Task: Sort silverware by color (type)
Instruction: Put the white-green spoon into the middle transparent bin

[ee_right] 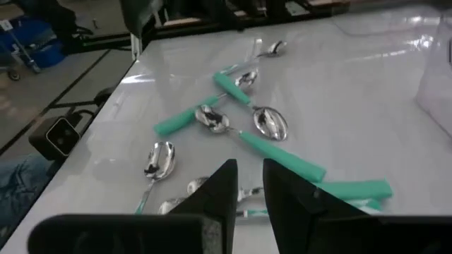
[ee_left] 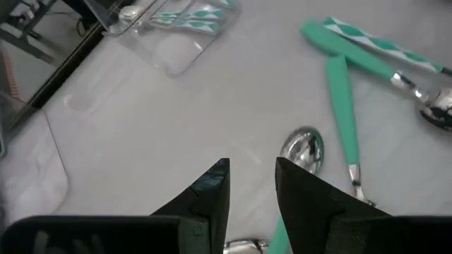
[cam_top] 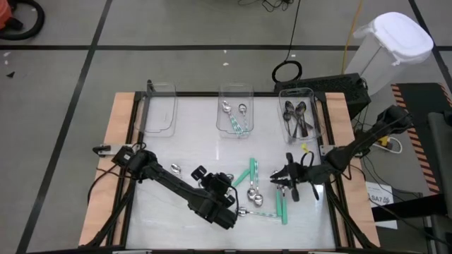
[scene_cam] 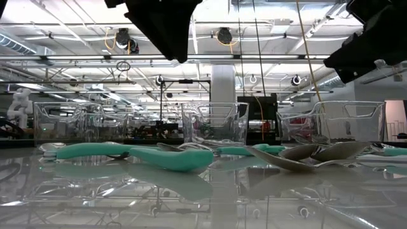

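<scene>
A white table [cam_top: 191, 120] is carrying three clear bins along its far edge. The left bin [cam_top: 159, 107] is showing nothing inside. The middle bin [cam_top: 235, 109] is holding spoons with teal handles [cam_top: 238, 124]. The right bin [cam_top: 299, 113] is holding dark spoons [cam_top: 296, 117].

More teal-handled spoons [cam_top: 252, 173] and shiny silver spoons [cam_top: 256, 198] are lying loose and partly crossing each other near the middle of the table's near edge.

The left gripper [ee_left: 252, 185] is hanging over the near part of the table, just beside the loose spoons. Its fingers [ee_left: 212, 194] are standing a narrow gap apart with nothing between them, and a silver spoon bowl [ee_left: 304, 149] is lying just past the tips.

The right gripper [ee_right: 246, 180] is hovering toward the right edge of the table, next to the same pile. Its fingers [ee_right: 219, 187] are also narrowly parted and holding nothing.
</scene>
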